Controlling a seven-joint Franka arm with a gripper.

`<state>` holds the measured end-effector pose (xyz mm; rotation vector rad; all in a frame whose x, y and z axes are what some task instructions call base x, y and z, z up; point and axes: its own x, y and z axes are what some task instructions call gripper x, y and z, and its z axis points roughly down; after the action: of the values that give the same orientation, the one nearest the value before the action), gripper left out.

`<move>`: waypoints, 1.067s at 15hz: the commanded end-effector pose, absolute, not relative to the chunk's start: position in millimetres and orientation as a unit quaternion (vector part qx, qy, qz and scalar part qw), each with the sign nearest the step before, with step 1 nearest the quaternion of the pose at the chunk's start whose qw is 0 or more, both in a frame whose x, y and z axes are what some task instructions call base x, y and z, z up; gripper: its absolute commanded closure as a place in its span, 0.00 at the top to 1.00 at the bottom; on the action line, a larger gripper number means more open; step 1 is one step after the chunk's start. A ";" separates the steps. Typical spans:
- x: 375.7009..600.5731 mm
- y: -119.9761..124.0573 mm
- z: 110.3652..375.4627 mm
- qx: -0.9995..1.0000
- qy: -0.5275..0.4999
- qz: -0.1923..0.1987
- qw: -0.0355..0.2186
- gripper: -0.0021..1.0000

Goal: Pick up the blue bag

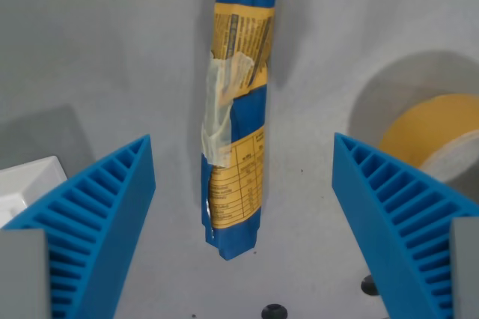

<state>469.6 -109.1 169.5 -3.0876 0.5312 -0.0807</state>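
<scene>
The blue bag [236, 113] is a long rolled packet with yellow printed labels and a strip of clear tape. It lies lengthwise on the grey surface in the middle of the wrist view. My gripper [243, 156] is open above it. One blue ribbed finger [97, 218] stands at the wrist view's left of the bag and the other finger [400, 214] at its right. Neither finger touches the bag, and its near end lies between them.
A roll of yellow tape [438, 135] lies at the wrist view's right, close to the right finger. A white object's corner [26, 184] shows at the left edge. Two dark round spots [274, 311] sit on the surface at the bottom.
</scene>
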 end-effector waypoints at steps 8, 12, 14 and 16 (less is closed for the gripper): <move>463.7 -113.9 160.0 -0.984 0.175 -0.044 0.005 1.00; 463.9 -114.0 139.9 -0.983 0.174 -0.055 0.003 1.00; 462.5 -113.8 129.7 -0.983 0.173 -0.058 0.002 1.00; 463.0 -114.0 124.7 -0.983 0.172 -0.060 0.001 0.00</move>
<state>466.5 -111.4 124.3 -3.0813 0.5450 -0.0546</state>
